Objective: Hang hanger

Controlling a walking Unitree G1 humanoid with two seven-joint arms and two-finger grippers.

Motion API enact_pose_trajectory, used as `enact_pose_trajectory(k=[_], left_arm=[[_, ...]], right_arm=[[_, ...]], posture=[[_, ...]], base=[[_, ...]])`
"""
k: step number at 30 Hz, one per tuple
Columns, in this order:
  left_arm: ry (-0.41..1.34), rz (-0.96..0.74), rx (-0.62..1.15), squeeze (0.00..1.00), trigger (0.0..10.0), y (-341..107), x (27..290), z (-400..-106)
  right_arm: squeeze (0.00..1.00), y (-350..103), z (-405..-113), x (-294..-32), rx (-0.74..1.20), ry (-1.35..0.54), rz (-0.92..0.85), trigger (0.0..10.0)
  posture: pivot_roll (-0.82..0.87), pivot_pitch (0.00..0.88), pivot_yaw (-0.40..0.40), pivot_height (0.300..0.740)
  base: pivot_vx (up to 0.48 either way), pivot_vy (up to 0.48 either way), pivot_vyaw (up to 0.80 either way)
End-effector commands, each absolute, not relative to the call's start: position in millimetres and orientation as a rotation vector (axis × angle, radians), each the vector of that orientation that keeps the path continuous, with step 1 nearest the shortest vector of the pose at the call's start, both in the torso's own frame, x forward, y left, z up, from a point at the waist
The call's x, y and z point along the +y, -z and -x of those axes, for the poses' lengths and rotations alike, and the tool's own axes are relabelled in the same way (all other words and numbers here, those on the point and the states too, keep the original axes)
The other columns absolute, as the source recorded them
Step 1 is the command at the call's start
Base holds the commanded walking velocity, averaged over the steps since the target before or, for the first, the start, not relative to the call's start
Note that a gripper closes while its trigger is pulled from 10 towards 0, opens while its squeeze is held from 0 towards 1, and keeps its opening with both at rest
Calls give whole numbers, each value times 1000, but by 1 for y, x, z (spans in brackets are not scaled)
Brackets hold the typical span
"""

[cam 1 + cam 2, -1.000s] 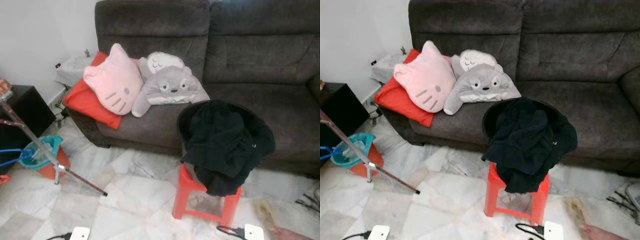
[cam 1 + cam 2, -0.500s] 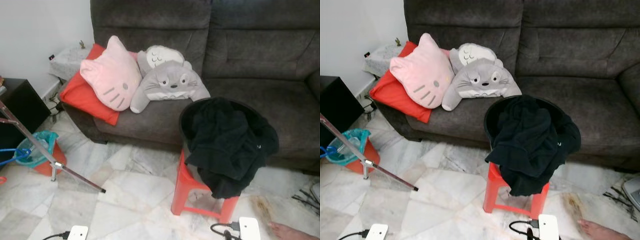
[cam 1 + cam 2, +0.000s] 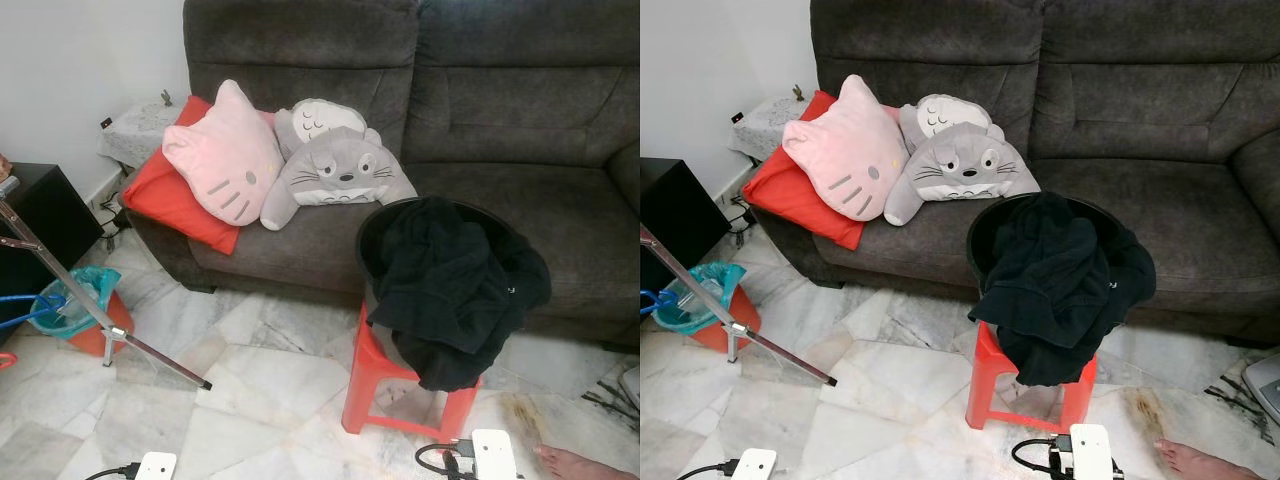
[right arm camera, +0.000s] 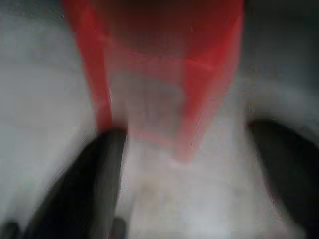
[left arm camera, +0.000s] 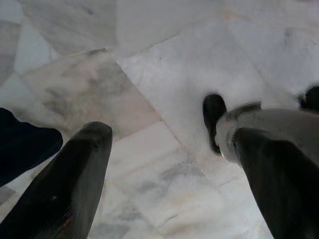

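Observation:
A black basket [image 3: 372, 232] heaped with black clothes [image 3: 450, 290] stands on a red plastic stool [image 3: 372, 385] in front of the sofa. At the left, slanted silver legs of a metal rack [image 3: 70, 290] reach down to the floor. In the left wrist view my left gripper [image 5: 169, 134] is open above the marble floor, with a silver tube with a black end cap [image 5: 215, 124] beside one finger. The right wrist view is blurred; there my right gripper [image 4: 188, 133] is open and faces the stool's legs [image 4: 94, 74]. I make out no hanger.
A dark grey sofa [image 3: 520, 120] fills the back, with a pink cat cushion [image 3: 225, 155], a grey plush [image 3: 335, 170] and a red cushion [image 3: 170, 205]. A teal-lined red bin [image 3: 85, 310] and a black cabinet [image 3: 40, 215] stand left. A person's bare foot [image 3: 582, 464] lies at the lower right.
The whole picture has shifted a little, so the camera moved. The basket, stool, rack and cushions stay in place.

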State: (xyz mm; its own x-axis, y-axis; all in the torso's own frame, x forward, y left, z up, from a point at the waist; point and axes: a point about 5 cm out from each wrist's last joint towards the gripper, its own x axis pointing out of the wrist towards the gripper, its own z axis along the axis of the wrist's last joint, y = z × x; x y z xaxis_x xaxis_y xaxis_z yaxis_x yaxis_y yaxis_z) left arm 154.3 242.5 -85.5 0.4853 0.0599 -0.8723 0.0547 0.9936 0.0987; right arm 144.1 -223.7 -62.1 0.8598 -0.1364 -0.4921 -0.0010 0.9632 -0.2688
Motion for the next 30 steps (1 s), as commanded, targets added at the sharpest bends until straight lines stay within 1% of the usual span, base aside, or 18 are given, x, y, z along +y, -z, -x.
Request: enact_pose_trajectory(k=[1, 2, 3, 8, 12, 14, 16, 22, 24, 30], left_arm=[[-11, -149, 1090, 0, 10000, 86, 250, -147], [-10, -150, 1090, 0, 10000, 86, 251, -147], [-9, -151, 1090, 0, 10000, 86, 251, -147], [2, -163, 1090, 0, 10000, 86, 251, -147], [3, -167, 1088, 0, 10000, 86, 251, -148], [3, -167, 1086, 0, 10000, 86, 251, -148], [1, -169, 1084, 0, 10000, 85, 251, -149], [0, -172, 1083, 0, 10000, 85, 251, -150], [0, -174, 1084, 0, 10000, 85, 251, -150], [-2, -173, 1080, 0, 10000, 85, 251, -151]], right_arm=[[0, 26, -137, -205, 293, 2, 304, 10000], [0, 16, -131, -199, 328, 14, 237, 10000], [0, 8, -127, -193, 398, 30, 115, 10000], [0, 7, -126, -194, 378, 47, 111, 10000], [0, -7, -119, -192, 317, 82, 163, 10000], [0, -20, -117, -191, 333, 94, 165, 10000], [0, -37, -116, -194, 294, 110, 264, 10000], [0, -48, -119, -198, 240, 149, 305, 10000], [0, -49, -125, -200, 250, 157, 349, 10000], [0, -51, -150, -203, 245, 156, 375, 10000]], posture=[[-84, 0, 78, 740], [-85, 0, 79, 740], [-88, 0, 80, 740], [-94, 0, 82, 740], [-90, 0, 79, 740], [-90, 0, 79, 740], [-96, 0, 79, 740], [-102, 0, 80, 740], [-99, 0, 80, 740], [-95, 0, 81, 740]], base=[[0, 0, 0], [0, 0, 0], [0, 0, 0], [0, 0, 0], [0, 0, 0], [0, 0, 0], [0, 0, 0], [0, 0, 0], [0, 0, 0], [0, 0, 0]])
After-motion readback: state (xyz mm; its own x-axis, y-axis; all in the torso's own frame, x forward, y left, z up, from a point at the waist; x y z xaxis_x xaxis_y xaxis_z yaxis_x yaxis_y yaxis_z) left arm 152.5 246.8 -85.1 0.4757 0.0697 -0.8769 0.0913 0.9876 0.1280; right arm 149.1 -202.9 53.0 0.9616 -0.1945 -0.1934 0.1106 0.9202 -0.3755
